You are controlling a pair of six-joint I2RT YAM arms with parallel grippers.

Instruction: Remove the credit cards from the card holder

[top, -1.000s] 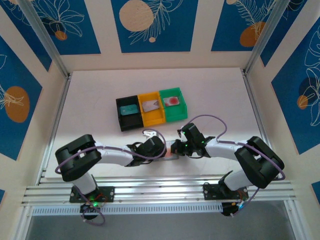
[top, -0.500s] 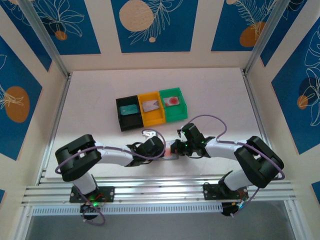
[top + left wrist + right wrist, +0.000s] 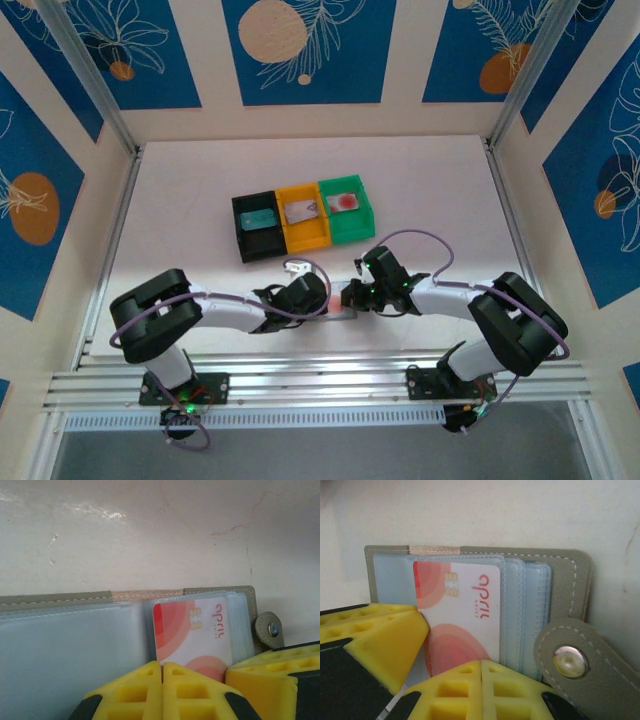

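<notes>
Card holder [image 3: 570, 575] is lying open with my right gripper [image 3: 481, 685] clamping shut on its edge, left gripper [image 3: 162, 680] pinching shut on the red card [image 3: 200, 630]. I'm guessing a straight pull comes next.

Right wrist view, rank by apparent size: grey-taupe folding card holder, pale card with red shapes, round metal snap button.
1. grey-taupe folding card holder
2. pale card with red shapes, partly covered but clearly second
3. round metal snap button

Right claw [image 3: 481, 669] closed at the open card holder [image 3: 570, 580].
Its yellow fingers [image 3: 512, 690] meet over the lower edge of a red-patterned credit card [image 3: 465, 600]; the snap tab [image 3: 567, 662] lies just right of them.
</notes>
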